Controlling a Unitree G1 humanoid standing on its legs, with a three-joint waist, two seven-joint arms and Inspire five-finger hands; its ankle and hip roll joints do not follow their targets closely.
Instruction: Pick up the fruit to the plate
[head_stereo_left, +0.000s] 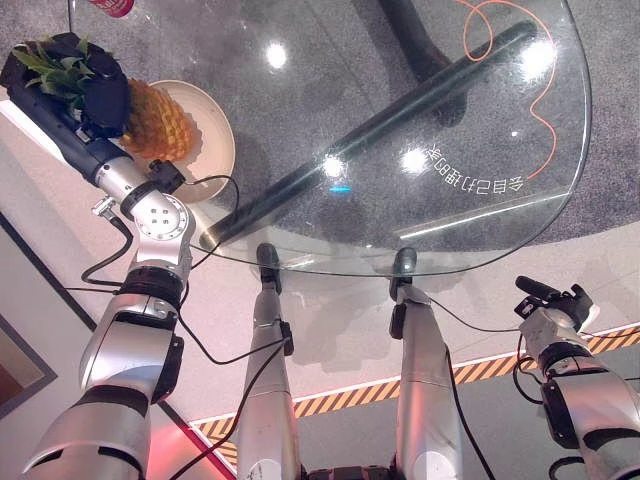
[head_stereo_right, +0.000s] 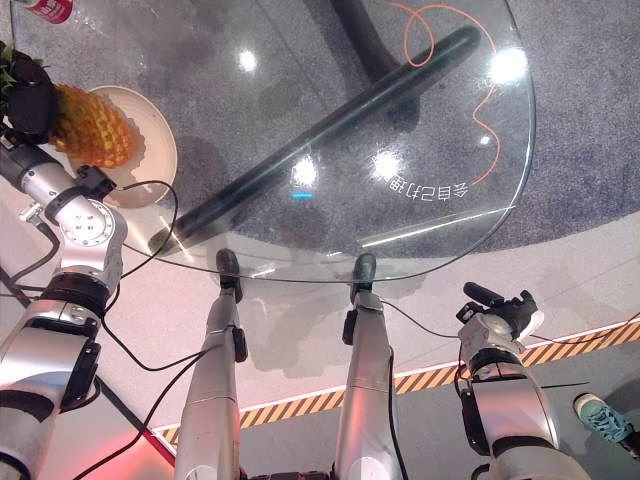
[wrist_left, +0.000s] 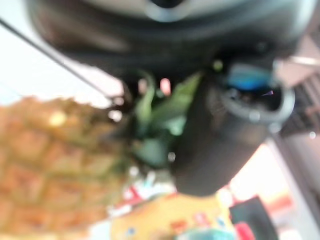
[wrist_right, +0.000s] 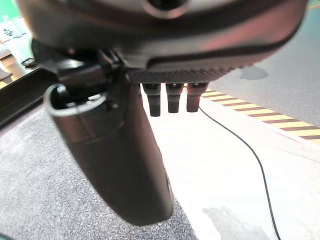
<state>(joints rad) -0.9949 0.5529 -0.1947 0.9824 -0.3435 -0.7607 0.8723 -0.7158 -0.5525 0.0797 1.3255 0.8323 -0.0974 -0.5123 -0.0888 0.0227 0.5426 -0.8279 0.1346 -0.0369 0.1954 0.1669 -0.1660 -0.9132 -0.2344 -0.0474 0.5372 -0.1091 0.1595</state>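
Orange pineapple hangs over the plate, my left hand curled round its crown; I judge only lowering and release remain; my right hand idles beside the glass table, fingers straight.

Two silver-grey jointed arms with black bands end in a dark left hand and right hand.

The pineapple lies on the plate at the table's left edge, the left hand at its leafy end. A can stands behind the plate. The right hand hangs before the table, right.
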